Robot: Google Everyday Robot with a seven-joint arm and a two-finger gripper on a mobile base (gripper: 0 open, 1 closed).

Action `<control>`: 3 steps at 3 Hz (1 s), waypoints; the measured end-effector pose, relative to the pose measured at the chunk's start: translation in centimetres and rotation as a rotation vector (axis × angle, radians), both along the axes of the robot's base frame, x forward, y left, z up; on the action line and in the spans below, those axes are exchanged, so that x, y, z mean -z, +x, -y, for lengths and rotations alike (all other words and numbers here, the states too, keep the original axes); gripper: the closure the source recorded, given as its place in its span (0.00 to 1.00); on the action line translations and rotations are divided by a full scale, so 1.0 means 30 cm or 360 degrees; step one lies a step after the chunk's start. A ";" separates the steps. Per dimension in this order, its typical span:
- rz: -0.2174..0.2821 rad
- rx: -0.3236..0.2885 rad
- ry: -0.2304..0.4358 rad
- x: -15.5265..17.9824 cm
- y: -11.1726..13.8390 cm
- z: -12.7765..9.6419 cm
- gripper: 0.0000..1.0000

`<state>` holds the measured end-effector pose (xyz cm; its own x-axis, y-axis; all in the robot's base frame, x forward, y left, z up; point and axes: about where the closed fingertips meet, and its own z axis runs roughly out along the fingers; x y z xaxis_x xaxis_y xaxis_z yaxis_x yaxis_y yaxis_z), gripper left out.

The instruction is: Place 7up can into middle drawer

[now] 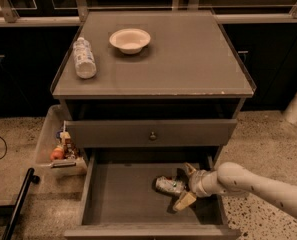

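7up can (169,185): lies on its side on the floor of the middle drawer (120,196), right of centre.
My gripper (187,185): low in that drawer's right side, fingers spread wide, gripping nothing.
Can to gripper: just left of my fingertips, at the mouth of their gap; I cannot tell whether they touch.
Above: bottle (84,58) and bowl (130,39).

Cabinet top (188,59): bottle (84,58), bowl (130,39); middle drawer (123,199) floor: 7up can (169,185) (end effector (187,185) beside it, spread).
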<state>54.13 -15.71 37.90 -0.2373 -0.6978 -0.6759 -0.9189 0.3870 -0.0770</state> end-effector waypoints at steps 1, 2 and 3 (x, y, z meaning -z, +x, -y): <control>0.0048 -0.0008 -0.0032 -0.092 -0.048 0.047 0.00; 0.0148 -0.0047 -0.0090 -0.213 -0.113 0.088 0.00; 0.0302 -0.0088 -0.0152 -0.354 -0.192 0.123 0.00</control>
<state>48.38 -19.41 48.53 -0.0715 -0.7694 -0.6348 -0.9040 0.3189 -0.2847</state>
